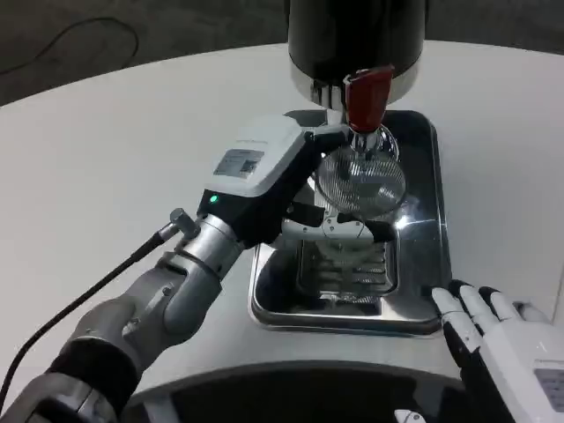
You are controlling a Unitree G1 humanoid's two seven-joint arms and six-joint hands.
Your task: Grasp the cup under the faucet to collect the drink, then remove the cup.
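The left hand (339,231) grasps the clear cup (361,181) under the faucet (364,97); it should stay level and centred. The right hand (507,339) rests released.

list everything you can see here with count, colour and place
clear glass cup: one, transparent, under the faucet, over the tray
red-handled faucet: one, red lever, at the dispenser's base
black drink dispenser: one, black with silver base, top centre
shiny steel drip tray: one, silver, with a slotted grate, on the table
round white table: one, white
black cable: one, along the left forearm
left hand: one, white and black, at the cup
right hand: one, white and black, lower right, holding nothing
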